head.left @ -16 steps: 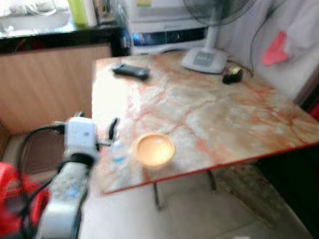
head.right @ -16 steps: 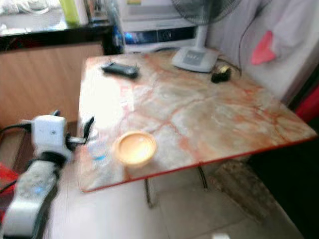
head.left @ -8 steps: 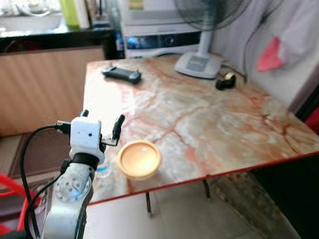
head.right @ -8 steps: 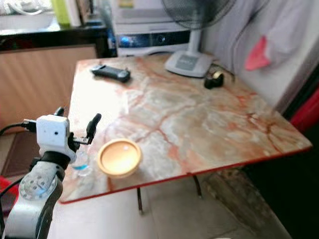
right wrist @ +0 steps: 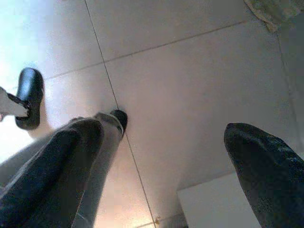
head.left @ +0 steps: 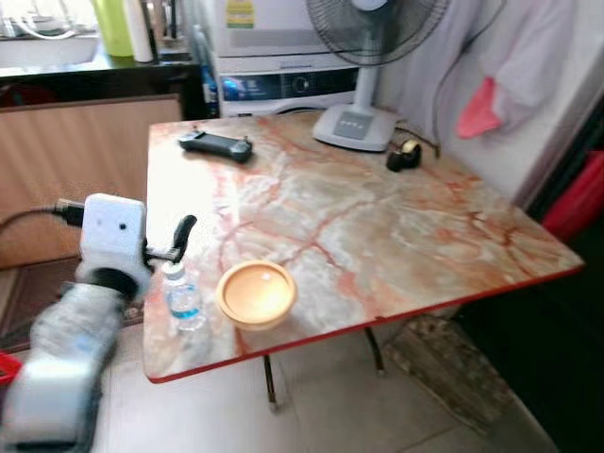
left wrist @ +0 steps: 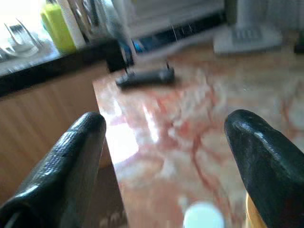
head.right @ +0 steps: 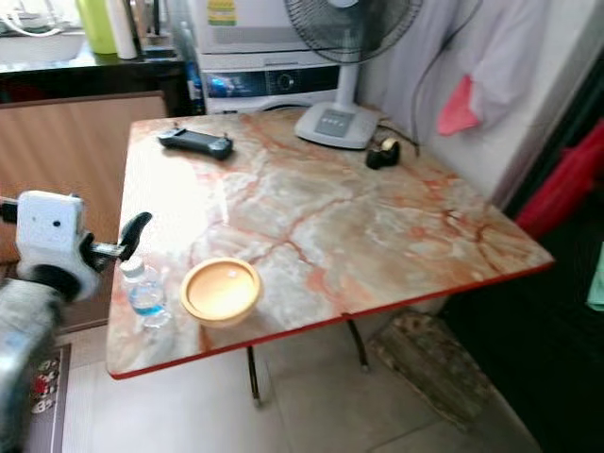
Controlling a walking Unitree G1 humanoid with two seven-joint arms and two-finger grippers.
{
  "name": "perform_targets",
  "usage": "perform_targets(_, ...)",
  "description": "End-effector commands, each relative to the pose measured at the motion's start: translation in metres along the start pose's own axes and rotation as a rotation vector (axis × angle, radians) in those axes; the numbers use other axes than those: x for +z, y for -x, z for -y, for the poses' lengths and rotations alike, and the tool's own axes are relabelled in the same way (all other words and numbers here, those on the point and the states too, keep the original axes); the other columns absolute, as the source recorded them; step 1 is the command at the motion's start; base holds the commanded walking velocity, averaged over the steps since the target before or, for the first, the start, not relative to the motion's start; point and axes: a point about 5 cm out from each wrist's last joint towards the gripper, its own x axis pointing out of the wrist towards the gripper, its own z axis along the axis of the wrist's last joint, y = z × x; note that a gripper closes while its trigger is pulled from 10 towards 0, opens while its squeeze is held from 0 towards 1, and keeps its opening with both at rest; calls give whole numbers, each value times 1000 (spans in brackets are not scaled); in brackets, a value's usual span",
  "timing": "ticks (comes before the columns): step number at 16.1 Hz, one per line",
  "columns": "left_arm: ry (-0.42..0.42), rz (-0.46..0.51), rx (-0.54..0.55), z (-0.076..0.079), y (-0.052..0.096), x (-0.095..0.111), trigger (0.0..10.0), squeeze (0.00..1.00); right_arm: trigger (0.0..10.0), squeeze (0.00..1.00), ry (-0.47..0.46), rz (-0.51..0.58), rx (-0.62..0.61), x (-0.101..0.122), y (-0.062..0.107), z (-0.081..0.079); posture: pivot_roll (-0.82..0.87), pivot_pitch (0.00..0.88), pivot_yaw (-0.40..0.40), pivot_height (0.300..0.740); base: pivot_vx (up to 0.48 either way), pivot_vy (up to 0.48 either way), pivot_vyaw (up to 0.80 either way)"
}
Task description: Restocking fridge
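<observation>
One small clear water bottle (head.left: 183, 299) with a white cap and a blue label stands upright on the near left corner of a marble-patterned table (head.left: 396, 226), just left of an empty yellow bowl (head.left: 256, 293). The left gripper (left wrist: 166, 156) is held at the table's left edge with its two black fingers spread wide apart and nothing between them. In the left wrist view the bottle's white cap is seen low between the two fingers, so the bottle is judged to lie just ahead of and slightly below the gripper, its long axis vertical. The left arm is by far the nearer one. The right gripper (right wrist: 161, 166) hangs idle over the tiled floor, its fingers also apart and empty.

At the far side of the table are found a black handheld controller (head.left: 216, 144), the grey base of a standing fan (head.left: 355, 125) and a small dark object, too small to identify. Behind the table a white appliance (head.left: 274, 57) is seen with a yellow sticker and a lit blue panel. No writing can be read on the sticker, the panel or the bottle's label; all are too small or blurred. A fridge cannot be identified with certainty.
</observation>
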Motion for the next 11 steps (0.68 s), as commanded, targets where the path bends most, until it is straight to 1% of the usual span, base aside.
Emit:
perform_targets(1, 0, -28, -102, 8, 3, 5, 10000, 0, 10000, 0, 8, 4, 3, 3, 0, 0, 248, 0, -72, 740, 0, 0, 0)
perform_targets(2, 7, -91, -166, 10, 7, 5, 10000, 0, 10000, 0, 4, 6, 3, 3, 0, 0, 245, 0, -70, 740, 0, 0, 0)
perform_targets(3, -15, -124, -158, 6, 6, 6, 10000, 0, 10000, 0, 3, 6, 3, 3, 0, 0, 246, 0, -73, 740, 0, 0, 0)
perform_targets(4, 3, -122, -145, 4, 4, 10, 10000, 0, 10000, 0, 3, 6, 3, 3, 0, 0, 249, 0, -74, 740, 0, 0, 0)
perform_targets(5, 3, -147, -147, 1, 4, 13, 10000, 0, 10000, 0, 5, 5, 2, 3, 0, 0, 248, 0, -75, 740, 0, 0, 0)
perform_targets(7, -46, -229, -168, -4, 2, 8, 10000, 0, 10000, 0, 13, 2, 2, 4, 0, 1, 247, 0, -80, 740, 0, 0, 0)
perform_targets(8, -11, -253, -149, -10, -3, 7, 10000, 0, 10000, 0, 16, 1, 2, 4, 0, 0, 239, 0, -79, 740, 0, 0, 0)
perform_targets(9, 66, -254, -140, -13, -8, 8, 10000, 0, 10000, 0, 15, 1, 1, 4, 0, 0, 229, 0, -76, 740, 0, 0, 0)
perform_targets(10, 117, -253, -140, -14, -10, 9, 10000, 0, 10000, 0, 14, 2, 1, 3, 0, 0, 222, 0, -73, 740, 0, 0, 0)
perform_targets(11, 125, -256, -140, -15, -10, 9, 10000, 0, 10000, 0, 13, 2, 1, 3, 0, 0, 220, 0, -73, 740, 0, 0, 0)
